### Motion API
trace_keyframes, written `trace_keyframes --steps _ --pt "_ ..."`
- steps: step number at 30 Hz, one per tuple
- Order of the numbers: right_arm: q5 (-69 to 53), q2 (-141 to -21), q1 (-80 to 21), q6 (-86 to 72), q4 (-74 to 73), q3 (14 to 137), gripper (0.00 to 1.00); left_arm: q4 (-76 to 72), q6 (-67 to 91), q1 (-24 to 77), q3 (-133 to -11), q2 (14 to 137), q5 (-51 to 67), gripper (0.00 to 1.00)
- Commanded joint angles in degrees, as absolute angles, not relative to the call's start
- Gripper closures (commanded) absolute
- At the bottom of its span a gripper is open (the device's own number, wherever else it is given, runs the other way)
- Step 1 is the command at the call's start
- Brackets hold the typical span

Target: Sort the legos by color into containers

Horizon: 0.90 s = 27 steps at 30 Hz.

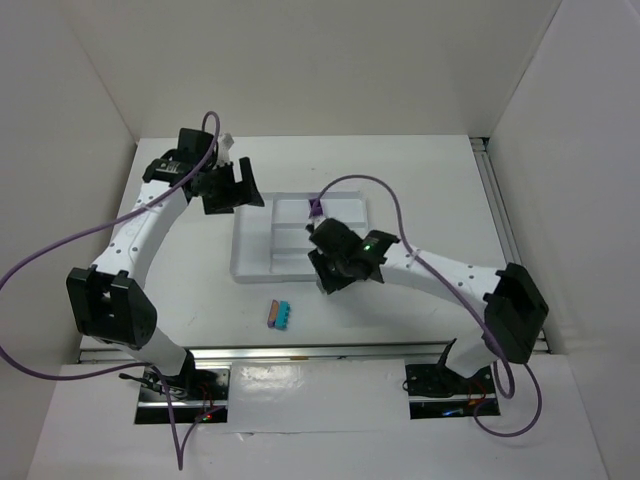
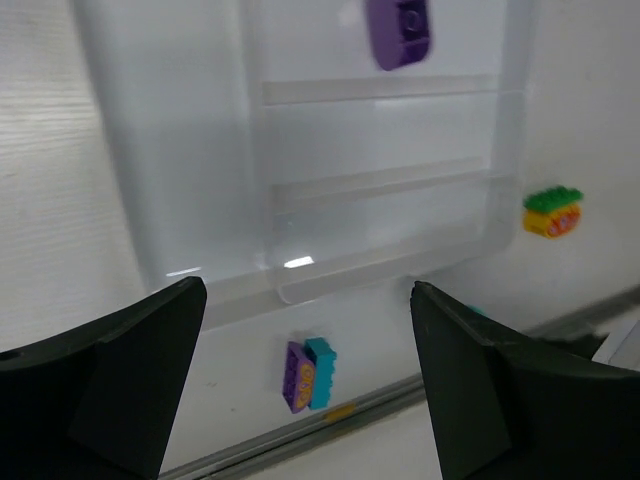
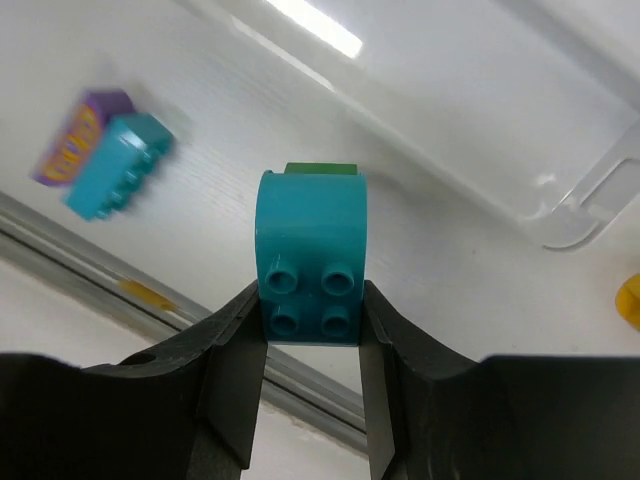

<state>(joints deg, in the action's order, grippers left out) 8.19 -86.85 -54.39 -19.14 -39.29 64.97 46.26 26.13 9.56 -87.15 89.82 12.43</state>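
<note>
A white bench (image 1: 420, 170) with a faint ribbed grain fills the middle of the overhead view. Plain white walls (image 1: 300, 60) close it in at the top and both sides, and a metal rail (image 1: 330, 352) runs along its lower edge.

A shallow translucent-white plastic tray (image 1: 252, 240) lies at the centre of the frame. It has one tall narrow section on its left and long sections stacked to the right. A purple brick (image 1: 317, 208) lies in the uppermost long section. The right arm reaches across the tray's lower right corner and hides that part, and a purple cable (image 1: 362, 178) arcs over the tray's upper right.

Below the tray and apart from it lies a purple-and-cyan stack (image 1: 281, 315) on the bare bench. In the left wrist view a green-on-orange stack (image 2: 553, 212) sits on the bench just beside the tray's right wall.

The left fingers (image 2: 110, 380), matte black wedges, stand wide apart above the tray's upper left corner and hold nothing.

The right fingers (image 3: 235, 380) are closed on a cyan brick (image 3: 312, 250), pressing its two smooth sides, with four round studs facing the camera. A green brick (image 3: 320, 170) shows just behind its far edge; I cannot tell whether the two are joined. The purple-and-cyan stack is blurred at the upper left of that view, and the tray's rounded corner is at the upper right.
</note>
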Motion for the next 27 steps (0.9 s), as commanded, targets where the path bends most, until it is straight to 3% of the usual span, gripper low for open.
trace_keyframes --steps 1,2,6,11,16,27 --pt "0.83 -79.81 -46.43 -20.91 -34.65 69.70 0.79 39.83 19.97 9.84 -85.00 89.47 32.97 0.06" --pt "-10.43 -79.80 -40.40 -21.88 -32.45 69.70 0.79 38.16 19.08 9.84 -83.86 88.60 35.92 0.06" --pt "-30.00 -79.28 -32.97 -27.24 -21.38 69.70 0.79 29.19 18.54 9.84 -76.74 85.87 44.27 0.06" --pt "-43.55 -78.66 -28.14 -34.79 -7.67 66.63 0.79 15.44 26.09 9.23 -70.41 83.59 61.22 0.02" --pt "-48.69 -78.13 -26.98 -40.96 2.02 64.51 0.79 -4.63 37.51 9.23 -61.80 82.27 68.99 0.02" --pt "-51.77 -78.84 -25.93 -41.92 3.78 64.34 0.79 -20.02 46.57 9.23 -61.17 82.97 75.05 0.02"
